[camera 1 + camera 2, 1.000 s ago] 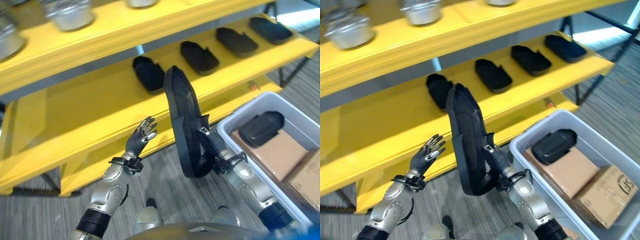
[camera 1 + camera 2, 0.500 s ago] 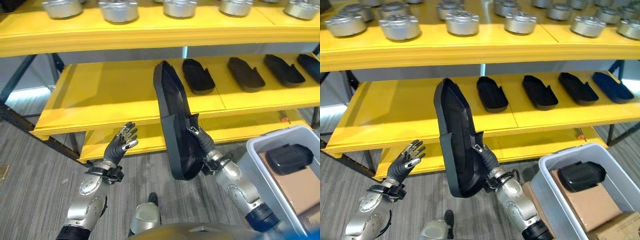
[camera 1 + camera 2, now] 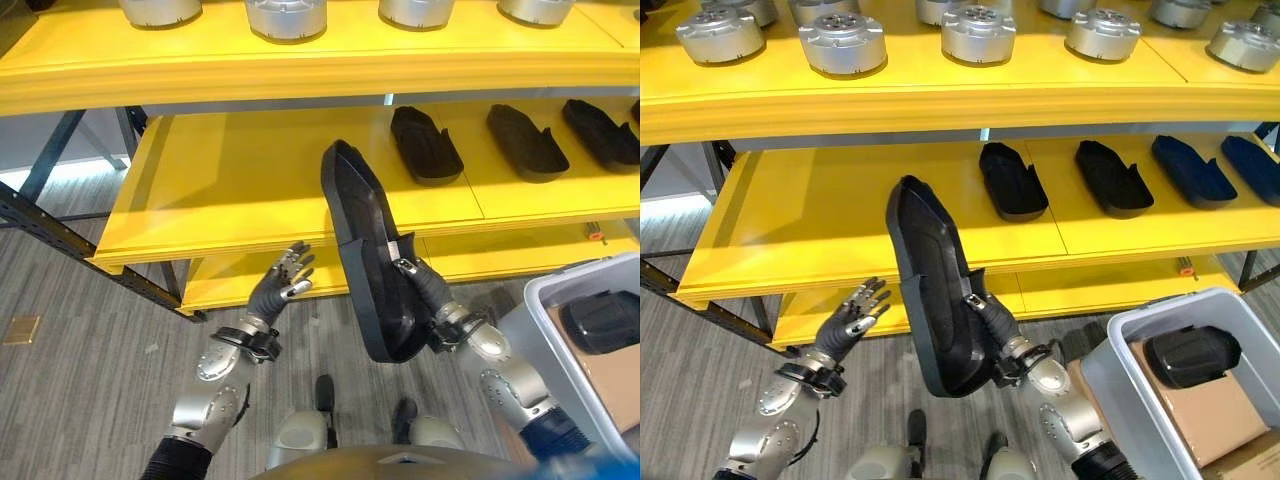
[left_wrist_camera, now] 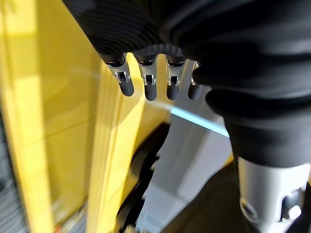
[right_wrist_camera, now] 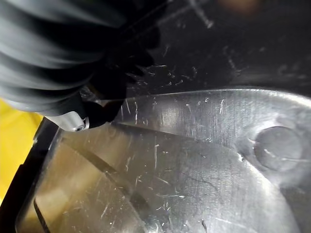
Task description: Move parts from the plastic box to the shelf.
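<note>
A long black moulded part stands nearly upright in front of the yellow shelf, with my right hand shut on its right edge, about midway along. Its scratched inner face shows in the right wrist view. My left hand is raised beside it to the left, fingers straight and spread, touching nothing; its fingers also show in the left wrist view. Several matching black parts lie in a row on the middle shelf board. Another black part rests in the grey plastic box at the lower right.
Round silver metal parts stand in a row on the top shelf board. Cardboard boxes fill the plastic box under the black part. The left half of the middle board is bare. A dark shelf leg runs diagonally at the left.
The camera has shifted, so the shelf sits differently in the picture. My right hand keeps its hold on the upright black part. My left hand stays raised and open beside it.
</note>
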{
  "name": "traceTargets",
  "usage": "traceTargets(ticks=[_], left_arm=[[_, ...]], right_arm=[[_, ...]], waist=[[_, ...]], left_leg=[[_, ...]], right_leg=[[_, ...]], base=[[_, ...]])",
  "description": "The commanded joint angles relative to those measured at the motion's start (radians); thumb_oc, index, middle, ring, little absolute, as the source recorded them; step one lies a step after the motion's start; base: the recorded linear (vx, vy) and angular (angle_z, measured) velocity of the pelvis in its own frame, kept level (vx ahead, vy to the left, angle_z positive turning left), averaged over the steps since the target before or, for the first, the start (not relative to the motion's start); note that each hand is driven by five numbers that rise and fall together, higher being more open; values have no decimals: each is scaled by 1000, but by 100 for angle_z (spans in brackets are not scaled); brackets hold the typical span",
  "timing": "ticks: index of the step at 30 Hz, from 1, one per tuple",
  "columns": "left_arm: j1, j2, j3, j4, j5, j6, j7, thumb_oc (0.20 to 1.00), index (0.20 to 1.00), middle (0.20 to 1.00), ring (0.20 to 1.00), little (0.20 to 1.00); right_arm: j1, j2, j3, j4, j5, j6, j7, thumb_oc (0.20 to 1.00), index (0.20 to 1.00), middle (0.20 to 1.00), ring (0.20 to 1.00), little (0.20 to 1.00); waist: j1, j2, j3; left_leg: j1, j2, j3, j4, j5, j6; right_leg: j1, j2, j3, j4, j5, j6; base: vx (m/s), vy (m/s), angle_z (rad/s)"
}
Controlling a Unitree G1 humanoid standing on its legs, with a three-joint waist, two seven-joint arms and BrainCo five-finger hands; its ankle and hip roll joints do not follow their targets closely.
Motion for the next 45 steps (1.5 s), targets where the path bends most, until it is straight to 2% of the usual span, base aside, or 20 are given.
traceTargets(ticks=[1,4,8,10,12,13,15,18,19,20,23,27,28,31,34,35,37,39,43,45], left_arm=[[-4,2,2,-75,22,-38,-17,1000,1000,1000,1000,1000],[-3,3,-4,-68,25,-43,-20,1000,1000,1000,1000,1000],[-29,-4,-15,-61,-8,-28,-16,1000,1000,1000,1000,1000],[-43,-9,-11,-53,-18,2,-21,1000,1000,1000,1000,1000],[-48,-15,-4,-42,-33,20,-35,1000,1000,1000,1000,1000],[-48,-18,-3,-38,-30,19,-38,1000,1000,1000,1000,1000],[-37,-17,2,-39,-15,21,-40,1000,1000,1000,1000,1000],[-16,-7,17,-46,-19,16,-18,1000,1000,1000,1000,1000],[-10,-10,24,-41,-19,6,-13,1000,1000,1000,1000,1000],[-7,-16,32,-38,-28,1,-14,1000,1000,1000,1000,1000],[-10,-20,44,-26,-11,-15,-40,1000,1000,1000,1000,1000],[-13,-20,45,-22,-11,-17,-45,1000,1000,1000,1000,1000],[-22,-18,56,-12,-22,-9,-55,1000,1000,1000,1000,1000],[-23,-19,57,6,-21,-7,-70,1000,1000,1000,1000,1000],[-37,-14,47,25,-28,-4,-81,1000,1000,1000,1000,1000],[-38,-5,42,25,-16,27,-131,1000,1000,1000,1000,1000],[-35,4,22,12,4,39,-155,1000,1000,1000,1000,1000],[-39,10,13,6,7,46,-150,1000,1000,1000,1000,1000],[-57,25,12,-9,0,56,-132,1000,1000,1000,1000,1000],[-55,34,5,-23,-12,56,-109,1000,1000,1000,1000,1000]], right_arm=[[-88,34,19,-36,-10,-69,38,200,200,200,200,200],[-91,30,24,-34,-10,-58,27,200,200,200,200,200],[-80,10,14,-21,-8,-55,47,200,200,200,200,200],[-75,4,10,-23,-12,-55,31,200,200,200,200,200],[-86,6,11,-5,-9,-63,29,200,200,200,200,200],[-93,8,14,2,-10,-66,30,200,200,200,200,200],[-101,21,17,10,-9,-58,32,200,200,200,200,200],[-104,38,24,27,33,-36,44,200,200,200,200,200],[-100,42,26,33,20,-43,49,200,200,200,200,200],[-92,43,25,34,9,-46,52,200,200,200,200,200],[-73,37,22,32,-8,-42,50,200,200,200,200,200],[-70,35,19,35,-10,-42,51,200,200,200,200,200],[-41,13,-6,45,-15,-42,64,200,200,200,200,200],[-1,-2,-34,41,-26,-41,78,200,200,200,200,200],[7,-3,-46,43,-25,-35,77,200,200,200,200,200],[26,5,-66,31,-21,-25,62,200,200,200,200,200],[22,14,-81,36,-13,-32,60,200,200,200,200,200],[18,24,-90,21,-17,-18,54,200,200,200,200,200],[-4,46,-82,-1,9,-7,27,200,200,200,200,200],[-6,48,-83,-11,12,-2,22,200,200,200,200,200]], waist=[[23,-28,-11],[23,-32,-19],[24,-40,-23],[23,-40,-18],[23,-35,-16],[24,-38,-14],[28,-27,-20],[40,-7,-21],[47,-1,-21],[48,4,-20],[41,11,-12],[38,10,-9],[16,1,-13],[-7,7,-6],[-17,2,-14],[-17,-4,-20],[-9,-5,-23],[-5,-16,-22],[14,-24,-8],[-1,-27,4]], left_leg=[[140,-33,76,30,-102,-39],[130,-40,87,78,-124,-44],[57,-29,105,361,-93,-86],[18,14,115,441,-72,-114],[19,33,128,387,-97,-107],[28,21,139,342,-96,-88],[55,12,128,233,-102,-81],[65,45,95,53,-29,-104],[51,77,84,18,19,-124],[25,119,87,8,61,-144],[-12,181,105,8,142,-171],[-14,190,114,9,150,-173],[-6,224,154,15,156,-188],[12,251,178,11,170,-203],[37,232,197,8,111,-183],[58,194,186,8,64,-155],[56,155,180,8,48,-117],[71,125,174,8,17,-102],[92,77,216,8,-43,-33],[98,68,191,8,-60,-24]], right_leg=[[52,55,-78,-204,188,7],[67,55,-94,-204,174,-4],[96,45,-157,-204,142,-39],[112,41,-171,-204,129,-38],[123,39,-173,-204,123,-34],[121,29,-179,-204,133,-35],[128,32,-169,-204,133,-26],[159,47,-140,-204,110,-30],[176,45,-135,-204,98,-32],[192,36,-141,-204,89,-32],[216,24,-157,-204,80,-35],[222,20,-164,-204,80,-35],[240,7,-188,-198,75,-29],[262,-3,-195,-159,46,-26],[267,-29,-200,-129,31,-10],[272,-51,-192,-98,21,6],[263,-65,-198,-63,26,12],[245,-82,-186,9,32,32],[128,-154,-235,294,119,77],[70,-134,-184,280,136,78]], base=[[350,-33,26],[235,-28,4],[229,-112,27],[197,-117,52],[97,-3,39],[97,77,8],[112,75,-13],[124,99,-8],[96,167,-1],[83,168,-2],[74,165,-25],[67,111,9],[205,377,5],[310,529,-3],[249,455,-4],[350,681,1],[238,627,15],[149,402,31],[111,351,1],[51,22,-7]])
